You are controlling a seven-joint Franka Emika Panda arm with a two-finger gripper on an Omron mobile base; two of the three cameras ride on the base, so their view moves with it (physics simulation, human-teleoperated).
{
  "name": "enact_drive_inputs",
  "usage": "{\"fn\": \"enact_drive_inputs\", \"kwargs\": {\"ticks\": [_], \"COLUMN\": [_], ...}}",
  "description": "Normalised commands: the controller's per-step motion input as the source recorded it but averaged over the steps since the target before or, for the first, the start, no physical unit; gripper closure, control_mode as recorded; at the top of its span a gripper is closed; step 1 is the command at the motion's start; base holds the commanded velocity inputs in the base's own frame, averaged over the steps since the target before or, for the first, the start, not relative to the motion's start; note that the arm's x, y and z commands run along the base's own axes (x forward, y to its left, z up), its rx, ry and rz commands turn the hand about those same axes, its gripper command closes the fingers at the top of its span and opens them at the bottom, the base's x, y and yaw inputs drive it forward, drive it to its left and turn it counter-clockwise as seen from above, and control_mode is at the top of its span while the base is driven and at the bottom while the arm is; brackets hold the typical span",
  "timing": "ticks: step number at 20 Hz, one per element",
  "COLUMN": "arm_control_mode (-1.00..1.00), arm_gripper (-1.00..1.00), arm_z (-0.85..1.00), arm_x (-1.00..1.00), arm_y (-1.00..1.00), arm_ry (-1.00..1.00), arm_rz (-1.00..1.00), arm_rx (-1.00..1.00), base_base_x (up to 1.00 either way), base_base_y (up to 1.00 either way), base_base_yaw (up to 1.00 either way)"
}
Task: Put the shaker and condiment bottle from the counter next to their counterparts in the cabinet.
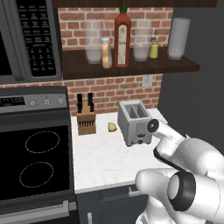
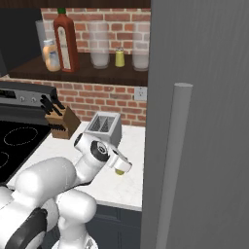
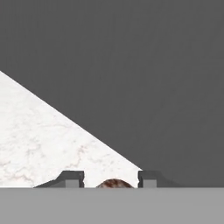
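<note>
The shaker (image 2: 118, 171) stands on the counter (image 2: 132, 146) right of the toaster, close to the dark grey side panel. My gripper (image 2: 120, 168) points down over it, and in the hand view its brown cap (image 3: 114, 183) sits between the two fingertips of the gripper (image 3: 111, 180), not yet shut on it. The orange condiment bottle (image 1: 106, 53) stands on the cabinet shelf (image 1: 131, 68) just left of the tall dark-red bottle (image 1: 122, 39). The bright yellow shaker (image 1: 153, 49) stands further right on the shelf.
A toaster (image 1: 133, 122), a knife block (image 1: 86, 119) and a small yellowish item (image 1: 112, 127) share the counter. Several clear glasses (image 1: 93, 43) stand on the shelf. A tall grey panel with a bar handle (image 2: 171, 165) borders the counter's right end; the stove (image 1: 35, 157) lies left.
</note>
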Motion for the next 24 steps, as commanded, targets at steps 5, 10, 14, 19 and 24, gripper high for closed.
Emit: {"fn": "enact_drive_inputs", "kwargs": {"ticks": [5,10,14,19,24], "arm_control_mode": [-1.00,-1.00,-1.00,-1.00,-1.00], "arm_gripper": [1.00,1.00,1.00,1.00,1.00], "arm_z": [0.38,0.36,0.33,0.33,0.29], "arm_x": [-0.08,-0.09,-0.21,-0.31,-0.41], "arm_y": [-0.01,0.00,0.00,0.00,0.02], "arm_ry": [-0.15,-0.11,-0.08,-0.07,-0.06], "arm_rz": [0.03,0.07,0.09,0.10,0.11], "arm_rx": [0.00,0.00,0.00,0.00,0.00], "base_base_x": [0.00,0.00,0.00,0.00,0.00], "base_base_y": [0.00,0.00,0.00,0.00,0.00], "base_base_yaw": [0.00,0.00,0.00,0.00,0.00]}}
